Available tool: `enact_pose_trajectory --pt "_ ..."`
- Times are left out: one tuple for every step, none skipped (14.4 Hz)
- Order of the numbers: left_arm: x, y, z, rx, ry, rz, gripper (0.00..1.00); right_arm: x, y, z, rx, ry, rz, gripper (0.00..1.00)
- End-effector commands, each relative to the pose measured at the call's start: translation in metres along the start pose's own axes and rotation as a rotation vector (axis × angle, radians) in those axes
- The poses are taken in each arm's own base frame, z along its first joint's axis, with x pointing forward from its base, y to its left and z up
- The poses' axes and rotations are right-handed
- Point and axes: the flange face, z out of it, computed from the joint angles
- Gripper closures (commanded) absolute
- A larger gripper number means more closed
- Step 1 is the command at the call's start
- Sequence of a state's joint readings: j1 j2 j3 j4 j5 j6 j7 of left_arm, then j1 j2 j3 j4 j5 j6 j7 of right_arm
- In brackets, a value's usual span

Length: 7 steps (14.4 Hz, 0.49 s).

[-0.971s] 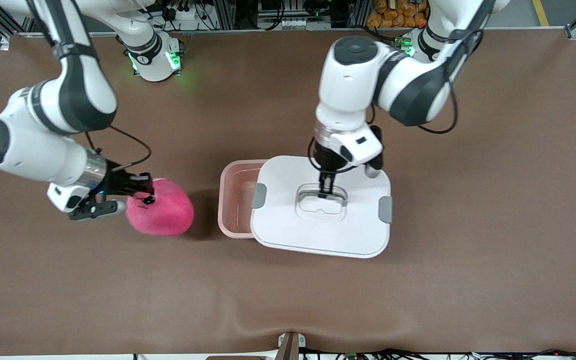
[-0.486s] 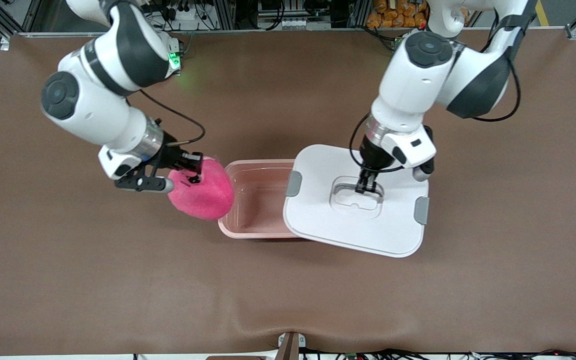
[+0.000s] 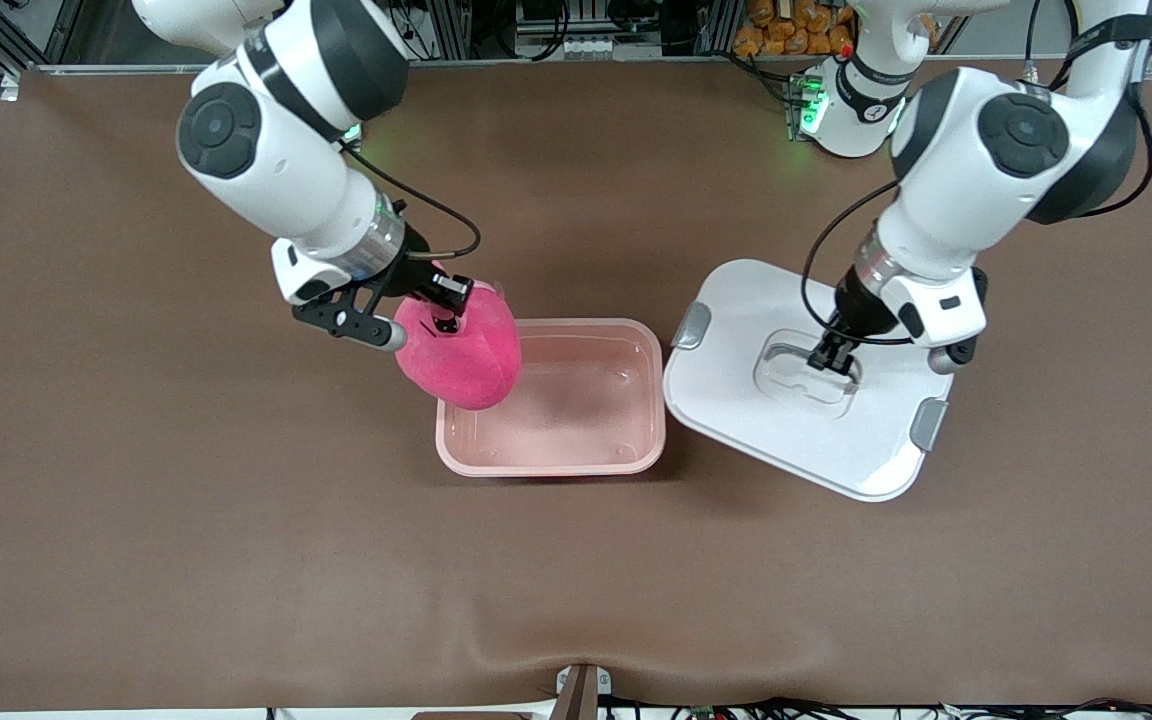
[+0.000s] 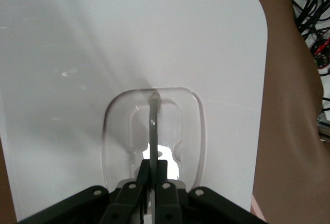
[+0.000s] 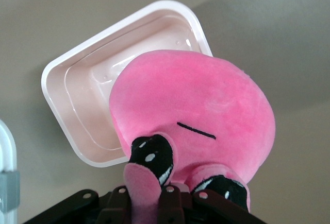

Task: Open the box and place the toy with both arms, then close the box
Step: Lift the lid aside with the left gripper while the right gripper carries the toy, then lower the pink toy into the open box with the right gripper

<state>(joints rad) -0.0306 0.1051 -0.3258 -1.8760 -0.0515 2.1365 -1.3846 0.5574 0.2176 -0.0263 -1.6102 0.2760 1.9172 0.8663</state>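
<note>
The box (image 3: pixel 548 468) is a translucent pink tub standing open and empty at mid-table, also in the right wrist view (image 5: pixel 82 105). Its white lid (image 3: pixel 786 440) hangs tilted over the table beside the box, toward the left arm's end. My left gripper (image 3: pixel 833 356) is shut on the lid's thin grey handle (image 4: pixel 153 126) in its recess; the gripper (image 4: pixel 153 171) pinches it between both fingers. The hot-pink plush toy (image 3: pixel 464 355) hangs over the box's rim at the right arm's end. My right gripper (image 3: pixel 444 312) is shut on an ear of the toy (image 5: pixel 201 110), right gripper (image 5: pixel 152 203).
Brown cloth (image 3: pixel 236 560) covers the table, with a slight wrinkle near the front edge (image 3: pixel 526 640). Grey clips sit on the lid's two short sides (image 3: pixel 693 325). Cables and orange items (image 3: pixel 786 25) lie past the table's back edge.
The left gripper carried the lid off the box toward the left arm's end, uncovering the whole tub. The right gripper lifted the toy from the table to above the box's rim.
</note>
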Motion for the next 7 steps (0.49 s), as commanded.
enact_pose_trajectory --pt "0.029 -0.017 -0.004 0.018 -0.042 0.072 1.00 -0.020 -0.021 -0.012 -0.023 0.068 0.097 1.00" --pt "0.038 -0.021 -0.003 0.029 -0.057 0.109 1.00 -0.028 -0.030 -0.007 -0.036 0.088 0.128 1.00" --pt "0.044 -0.024 -0.001 0.039 -0.063 0.144 1.00 -0.034 -0.037 -0.006 -0.055 0.116 0.123 1.00" --pt "0.055 -0.028 0.000 0.050 -0.068 0.169 1.00 -0.041 -0.044 -0.001 -0.093 0.140 0.093 1.00" --pt "0.066 -0.032 -0.001 0.056 -0.071 0.196 1.00 -0.050 -0.053 0.006 -0.139 0.140 0.072 1.00" --pt "0.078 -0.036 0.000 0.059 -0.073 0.217 1.00 -0.053 -0.062 0.011 -0.184 0.152 0.064 1.00" --pt "0.088 -0.038 0.002 0.062 -0.076 0.235 1.00 -0.053 -0.067 0.014 -0.236 0.187 0.076 1.00"
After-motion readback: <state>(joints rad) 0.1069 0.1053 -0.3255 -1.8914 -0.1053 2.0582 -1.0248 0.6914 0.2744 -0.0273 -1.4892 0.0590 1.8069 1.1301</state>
